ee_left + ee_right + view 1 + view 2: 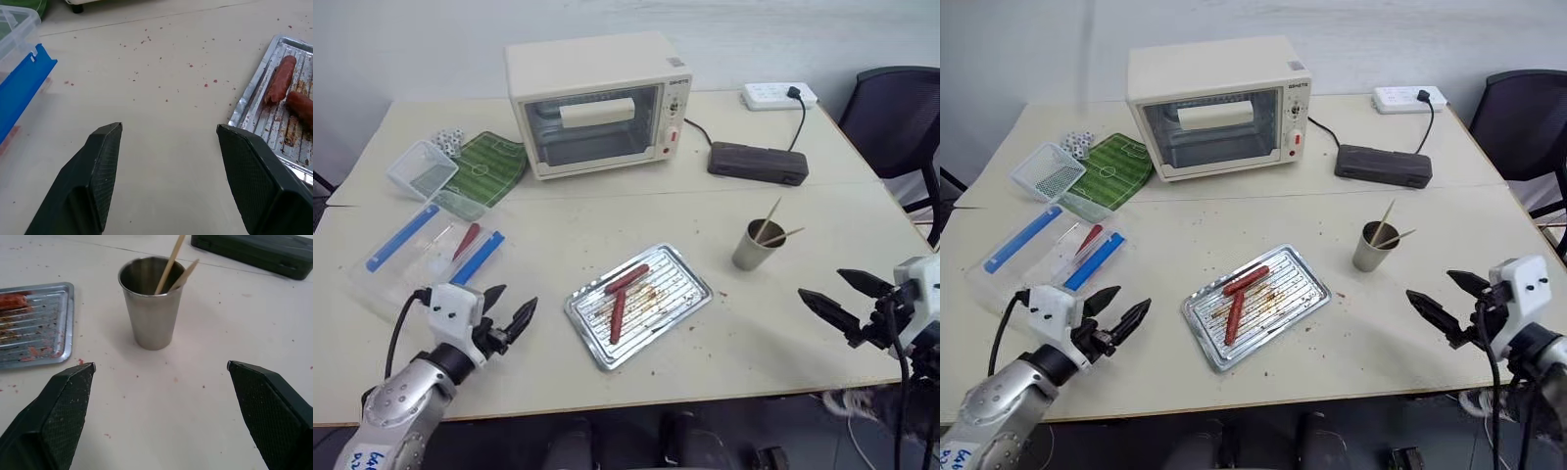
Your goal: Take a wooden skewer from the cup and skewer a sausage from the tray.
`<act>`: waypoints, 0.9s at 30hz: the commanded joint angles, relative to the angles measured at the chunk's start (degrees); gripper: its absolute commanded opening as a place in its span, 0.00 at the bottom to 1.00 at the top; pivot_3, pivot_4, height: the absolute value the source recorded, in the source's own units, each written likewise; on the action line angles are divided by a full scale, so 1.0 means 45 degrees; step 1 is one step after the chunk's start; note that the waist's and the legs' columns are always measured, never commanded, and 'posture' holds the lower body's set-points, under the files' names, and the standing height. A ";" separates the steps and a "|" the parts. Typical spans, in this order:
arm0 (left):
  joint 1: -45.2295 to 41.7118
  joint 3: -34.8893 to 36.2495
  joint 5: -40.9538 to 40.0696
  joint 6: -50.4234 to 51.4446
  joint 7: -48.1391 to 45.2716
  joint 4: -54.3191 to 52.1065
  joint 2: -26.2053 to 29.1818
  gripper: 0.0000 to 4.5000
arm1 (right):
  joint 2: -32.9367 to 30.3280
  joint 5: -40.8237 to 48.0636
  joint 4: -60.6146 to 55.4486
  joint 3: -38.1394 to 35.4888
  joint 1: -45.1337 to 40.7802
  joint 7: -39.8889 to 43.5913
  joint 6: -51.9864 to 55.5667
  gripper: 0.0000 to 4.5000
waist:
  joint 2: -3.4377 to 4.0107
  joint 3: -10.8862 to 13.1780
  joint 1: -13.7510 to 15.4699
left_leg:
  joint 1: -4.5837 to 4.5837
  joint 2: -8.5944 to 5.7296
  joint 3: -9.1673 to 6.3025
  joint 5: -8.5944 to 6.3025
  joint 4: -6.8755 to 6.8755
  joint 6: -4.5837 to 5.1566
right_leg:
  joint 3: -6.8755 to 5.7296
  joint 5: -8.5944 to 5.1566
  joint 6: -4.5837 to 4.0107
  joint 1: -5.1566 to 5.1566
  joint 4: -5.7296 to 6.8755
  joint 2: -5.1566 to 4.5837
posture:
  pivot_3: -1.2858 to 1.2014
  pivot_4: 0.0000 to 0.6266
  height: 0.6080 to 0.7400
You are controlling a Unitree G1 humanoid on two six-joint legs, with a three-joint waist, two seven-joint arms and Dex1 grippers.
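Note:
A small grey cup (756, 246) stands on the table right of centre, with two wooden skewers (171, 264) leaning out of it. The shiny ridged tray (675, 289), stained with grease, lies mid-table and holds two reddish-brown sausages (626, 279), one straight and one angled (618, 313). My right gripper (822, 284) hovers open near the table's front right, pointing toward the cup (151, 308) and apart from it. My left gripper (514, 300) is open at the front left, a short way left of the tray (244, 105), with nothing between its fingers.
A cream toaster oven (597, 103) stands at the back, with a dark case (759, 163) and a power strip (779, 95) to its right. A clear plastic box with blue strips (431, 250), a green mat (489, 166) and a small container (421, 168) lie left. A chair (896, 117) stands at the far right.

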 commanded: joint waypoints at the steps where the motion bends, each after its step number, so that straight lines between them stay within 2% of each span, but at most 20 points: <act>1: -0.0047 0.0278 0.0175 -0.0289 0.0055 -0.0130 -0.0073 0.73 | 0.0049 0.0054 -0.0071 -0.0025 -0.0234 -0.0337 -0.0432 1.00 | 0.0000 0.0000 0.0003 | 0.0000 0.0000 0.0000 0.0000 0.0000 0.0001 | 0.0001 0.0000 0.0000 0.0000 0.0000 -0.0001 | 0.52 0.24 1.00; 13: -0.0197 0.0860 -0.0045 -0.0008 0.0122 -0.0030 -0.0255 0.73 | 0.0003 0.0118 0.0115 0.0480 -0.0362 -0.0853 -0.0434 1.00 | 0.0000 0.0000 -0.0010 | 0.0000 0.0007 0.0001 -0.0007 0.0000 0.0009 | 0.0001 -0.0002 -0.0004 0.0000 -0.0001 -0.0002 | 0.52 0.24 1.00; 17: -0.0247 0.0878 0.0073 -0.0024 0.0067 0.0016 -0.0206 0.97 | -0.0050 0.0262 0.0099 0.0451 -0.0238 -0.1040 -0.0171 1.00 | 0.0001 0.0000 -0.0004 | 0.0000 0.0007 0.0001 -0.0007 0.0000 0.0010 | 0.0000 -0.0002 -0.0004 0.0000 -0.0002 -0.0003 | 0.52 0.24 1.00; 18: -0.0290 0.0872 0.0109 -0.0033 0.0058 0.0050 -0.0178 0.99 | -0.0090 0.0239 0.0081 0.0487 -0.0184 -0.1056 -0.0161 1.00 | 0.0001 0.0000 -0.0001 | 0.0000 0.0007 0.0001 -0.0008 0.0000 0.0010 | 0.0000 -0.0002 -0.0004 0.0000 -0.0002 -0.0003 | 0.52 0.24 1.00; 23: -0.0722 0.1003 -0.0704 0.0224 -0.0861 0.0377 0.0253 0.99 | 0.0130 0.0985 0.0211 0.0168 -0.0614 -0.1439 0.0209 1.00 | 0.0001 0.0000 -0.0010 | 0.0000 0.0008 0.0001 -0.0035 0.0001 0.0058 | -0.0004 -0.0002 -0.0004 0.0000 0.0000 -0.0003 | 0.52 0.24 1.00; 27: -0.1331 0.1194 -0.1682 0.0521 -0.2619 0.0721 0.1399 0.99 | 0.0312 0.2197 0.0499 -0.0164 -0.1607 -0.2063 0.0806 1.00 | 0.0006 -0.0001 -0.0016 | 0.0001 0.0009 0.0005 -0.0034 0.0000 0.0054 | -0.0006 -0.0003 -0.0005 -0.0008 0.0005 -0.0003 | 0.52 0.24 1.00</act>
